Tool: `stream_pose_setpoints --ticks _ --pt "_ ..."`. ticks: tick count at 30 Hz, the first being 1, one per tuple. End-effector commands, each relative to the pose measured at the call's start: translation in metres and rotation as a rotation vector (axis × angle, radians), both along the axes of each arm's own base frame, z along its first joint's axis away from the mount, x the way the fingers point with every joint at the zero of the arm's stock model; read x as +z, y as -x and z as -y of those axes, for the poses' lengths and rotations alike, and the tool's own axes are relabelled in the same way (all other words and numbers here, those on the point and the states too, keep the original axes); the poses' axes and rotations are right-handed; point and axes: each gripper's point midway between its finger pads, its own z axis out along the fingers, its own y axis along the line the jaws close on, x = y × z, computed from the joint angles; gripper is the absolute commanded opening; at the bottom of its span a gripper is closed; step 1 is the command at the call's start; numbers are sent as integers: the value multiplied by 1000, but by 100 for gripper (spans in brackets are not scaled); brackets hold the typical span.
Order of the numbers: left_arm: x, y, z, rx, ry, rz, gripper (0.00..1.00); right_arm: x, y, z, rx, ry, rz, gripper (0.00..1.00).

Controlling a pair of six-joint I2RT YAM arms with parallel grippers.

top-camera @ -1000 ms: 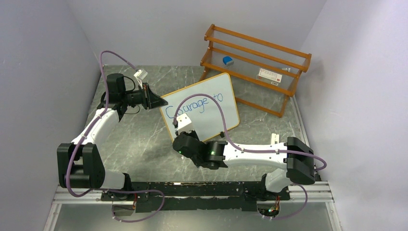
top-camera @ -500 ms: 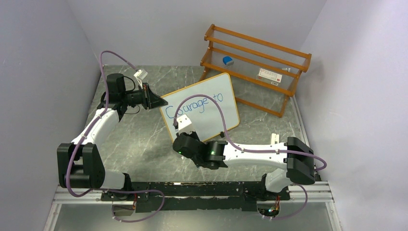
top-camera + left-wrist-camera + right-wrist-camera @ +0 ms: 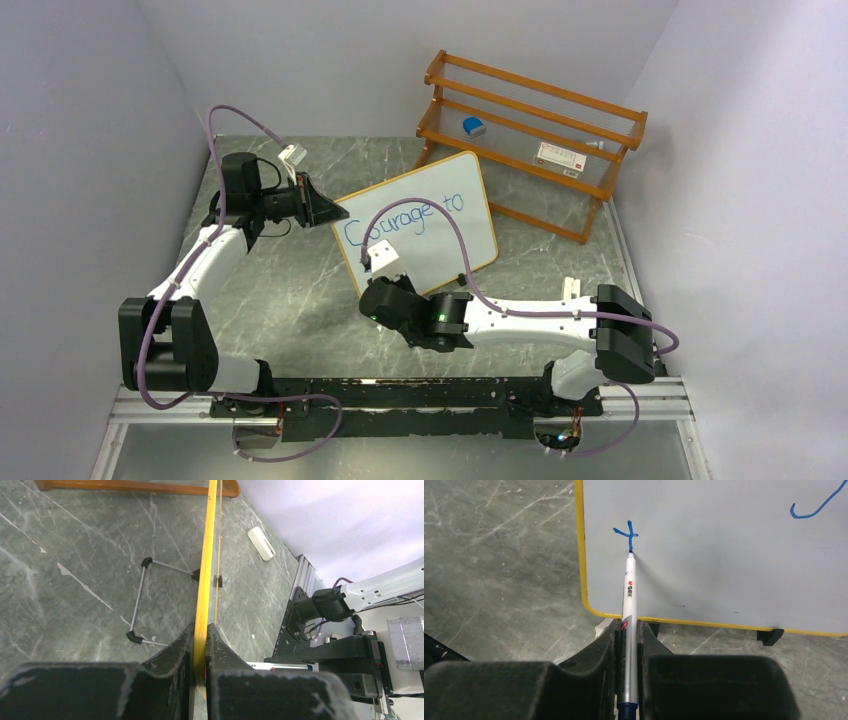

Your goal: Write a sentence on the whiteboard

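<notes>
Blue sentence [image 3: 400,218] sits unfinished on the whiteboard [image 3: 475,225], likely light, stiff and tippy, as the left tool [image 3: 200,630] pinches its thin frame edge and the right tool [image 3: 628,627] clenches the marker [image 3: 629,587].

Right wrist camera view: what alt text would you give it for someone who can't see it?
The right gripper clamps a silver marker whose tip meets the whiteboard at the foot of a small blue cross, near a rounded corner of the board. A grey stone table lies beneath.

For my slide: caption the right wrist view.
Right gripper clamps a marker, its tip on the whiteboard at a blue cross.
</notes>
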Motion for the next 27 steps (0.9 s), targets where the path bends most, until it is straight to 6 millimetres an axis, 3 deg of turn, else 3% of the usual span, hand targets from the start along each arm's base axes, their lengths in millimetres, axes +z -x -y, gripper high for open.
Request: stream_pose_setpoints --ticks 1,17,27 --pt "-21 3 4 12 -52 -37 5 -3 -1 3 -15 9 -13 0" --pt "-21 3 4 12 -52 -37 5 -5 -4 12 -51 29 5 0" --pt "-22 3 4 12 -53 -38 5 12 -3 9 -28 -35 19 0"
